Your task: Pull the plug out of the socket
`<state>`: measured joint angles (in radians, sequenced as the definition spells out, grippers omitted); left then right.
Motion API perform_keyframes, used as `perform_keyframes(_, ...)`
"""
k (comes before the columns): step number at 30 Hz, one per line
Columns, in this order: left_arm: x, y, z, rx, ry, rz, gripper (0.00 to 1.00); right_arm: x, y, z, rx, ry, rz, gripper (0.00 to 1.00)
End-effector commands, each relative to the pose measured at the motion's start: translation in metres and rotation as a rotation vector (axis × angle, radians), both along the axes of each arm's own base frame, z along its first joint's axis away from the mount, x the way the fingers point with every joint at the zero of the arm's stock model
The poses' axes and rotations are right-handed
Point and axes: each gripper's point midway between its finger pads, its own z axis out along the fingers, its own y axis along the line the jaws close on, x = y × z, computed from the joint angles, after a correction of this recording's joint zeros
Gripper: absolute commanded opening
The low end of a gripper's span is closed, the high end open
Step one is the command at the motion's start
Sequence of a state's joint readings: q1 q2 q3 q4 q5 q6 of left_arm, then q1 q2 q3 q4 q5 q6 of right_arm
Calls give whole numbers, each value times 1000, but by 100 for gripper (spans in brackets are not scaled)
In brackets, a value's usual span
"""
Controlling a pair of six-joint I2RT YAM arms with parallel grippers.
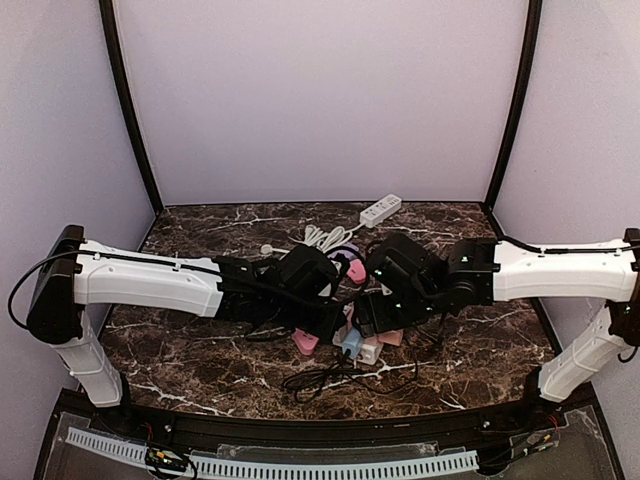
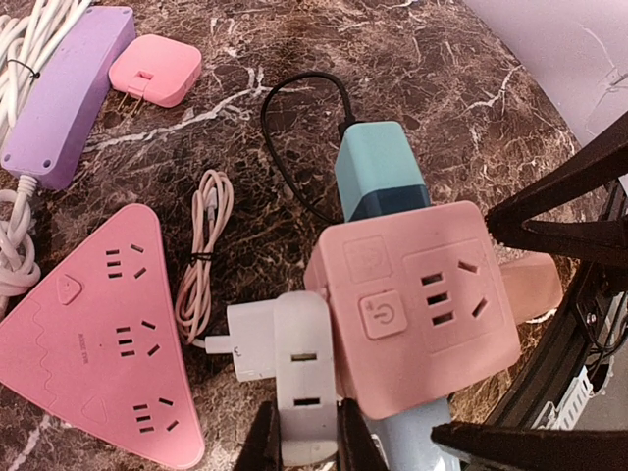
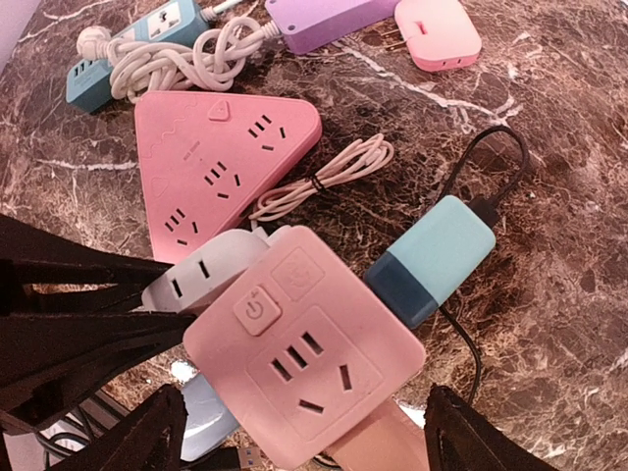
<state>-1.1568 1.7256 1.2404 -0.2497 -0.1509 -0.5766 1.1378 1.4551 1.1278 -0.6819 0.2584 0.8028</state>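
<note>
White plug (image 2: 299,378), pinched narrowly by my left gripper (image 2: 302,444), sits unpulled in the pink cube socket (image 2: 422,304) my right gripper (image 3: 304,427) surrounds, wide open, separation yet to come.

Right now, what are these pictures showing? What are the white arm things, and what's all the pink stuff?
They are robot arms, a left arm and a right arm, at a marble table. One picture looks down from above; the other two come from a camera on each wrist. You see a pink triangle socket strip, a purple strip and a pink cube socket with plugs in it. The left end effector pinches the white plug. The right end effector reaches around the cube; it is open, not squeezing.
</note>
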Motion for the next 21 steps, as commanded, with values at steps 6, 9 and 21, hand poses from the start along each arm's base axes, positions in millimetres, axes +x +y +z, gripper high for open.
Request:
perform_keyframes(6, 5, -3, 44, -100, -80, -5, 1, 0, -17, -15, -133, -73, 50, 85)
perform_keyframes(9, 3, -3, 45, -103, -84, -24, 1, 3, -30, -17, -172, -84, 7, 86)
perform_keyframes(21, -12, -7, 51, -138, -78, -133, 1, 8, -76, -19, -268, -102, -82, 88)
